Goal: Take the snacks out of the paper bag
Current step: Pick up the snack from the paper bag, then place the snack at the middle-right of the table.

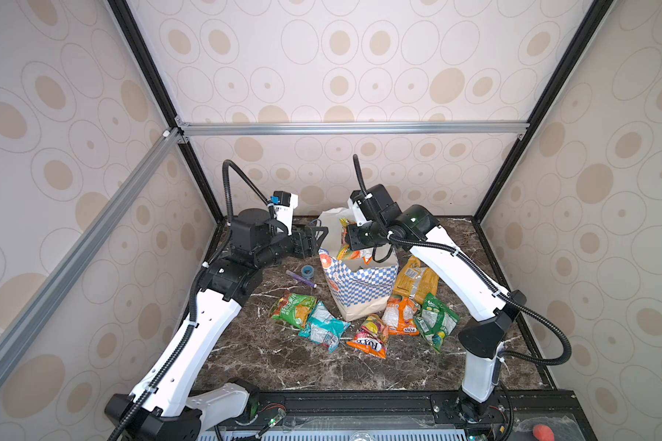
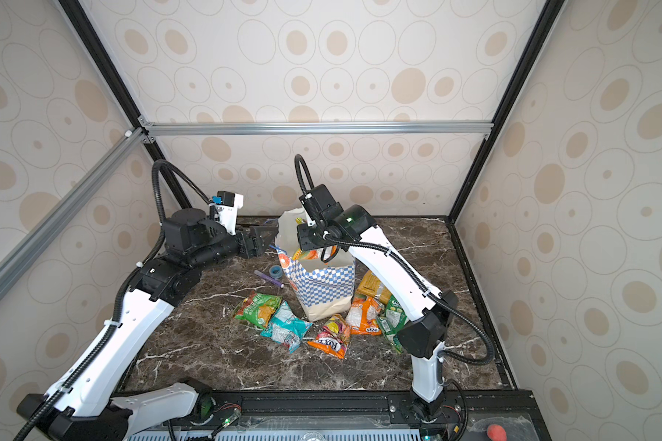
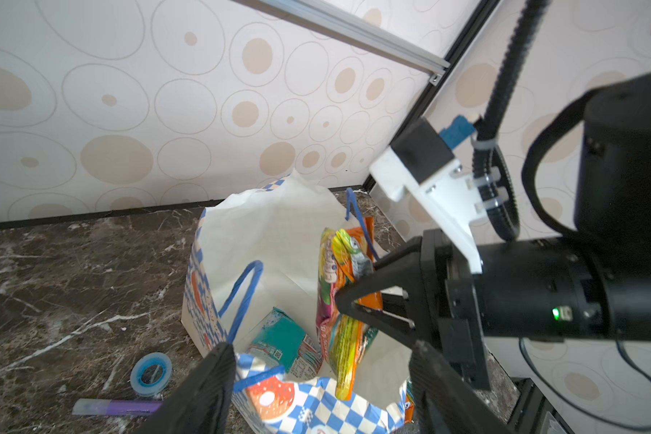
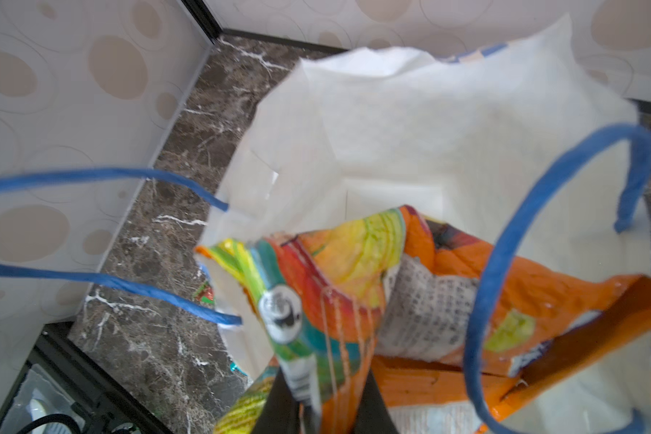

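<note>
Left gripper [image 3: 320, 349] overlooks teal packet [image 3: 284, 338] unseen from above.

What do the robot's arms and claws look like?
The left arm and right arm have smooth white shells with black joints. A ribbed black cable loops along each one. The left gripper and right gripper are black with triangle-shaped fingers. A small green light glows on the right arm.
</note>
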Motion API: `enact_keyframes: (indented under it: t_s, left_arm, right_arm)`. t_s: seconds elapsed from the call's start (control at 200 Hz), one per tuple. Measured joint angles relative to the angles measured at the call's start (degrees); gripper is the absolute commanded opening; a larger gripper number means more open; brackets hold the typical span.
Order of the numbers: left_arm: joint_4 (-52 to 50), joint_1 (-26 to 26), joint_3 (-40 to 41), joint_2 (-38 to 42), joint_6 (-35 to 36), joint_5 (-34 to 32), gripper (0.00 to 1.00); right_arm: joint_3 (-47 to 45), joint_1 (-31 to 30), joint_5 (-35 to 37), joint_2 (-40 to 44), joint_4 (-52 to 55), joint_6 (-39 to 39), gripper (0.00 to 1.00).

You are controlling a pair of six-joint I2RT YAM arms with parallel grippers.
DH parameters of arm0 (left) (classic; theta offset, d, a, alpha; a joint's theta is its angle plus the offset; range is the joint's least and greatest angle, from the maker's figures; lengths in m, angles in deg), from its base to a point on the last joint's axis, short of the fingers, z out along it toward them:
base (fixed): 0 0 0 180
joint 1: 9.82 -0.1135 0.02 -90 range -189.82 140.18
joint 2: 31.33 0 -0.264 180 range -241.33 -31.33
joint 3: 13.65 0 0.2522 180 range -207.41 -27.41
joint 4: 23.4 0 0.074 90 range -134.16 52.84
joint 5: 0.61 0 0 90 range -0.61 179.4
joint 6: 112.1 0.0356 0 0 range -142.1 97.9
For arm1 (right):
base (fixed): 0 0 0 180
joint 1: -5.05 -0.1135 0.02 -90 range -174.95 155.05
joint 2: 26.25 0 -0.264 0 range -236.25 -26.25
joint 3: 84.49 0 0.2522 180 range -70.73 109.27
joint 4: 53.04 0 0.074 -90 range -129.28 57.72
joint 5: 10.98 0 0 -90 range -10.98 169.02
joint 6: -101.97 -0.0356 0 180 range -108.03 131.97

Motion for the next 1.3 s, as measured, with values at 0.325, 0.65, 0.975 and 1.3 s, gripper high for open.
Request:
enact_keyframes:
  t_s: [0.325, 0.65, 0.975, 1.3]
  left_arm:
    - [7.65, 0.17, 2.89, 7.96, -4.22, 5.14, 0.91]
    - [12.0, 2.84, 5.68, 8.15, -5.31, 7.04, 0.98]
    - [13.29, 7.56, 5.75, 4.96, -5.01, 5.75, 0.98]
    - [8.85, 20.74, 0.42, -0.42, 0.59, -3.74, 0.98]
  right_arm:
    - [13.18, -0.31, -7.89, 0.28, -3.32, -3.3, 0.0]
    - [13.55, -0.24, -7.98, 5.16, -6.93, -4.52, 0.0]
    - [-0.26, 0.5, -7.08, 14.03, -12.15, -5.97, 0.0]
    - [-17.79, 10.86, -2.47, 23.56, -13.16, -6.47, 0.0]
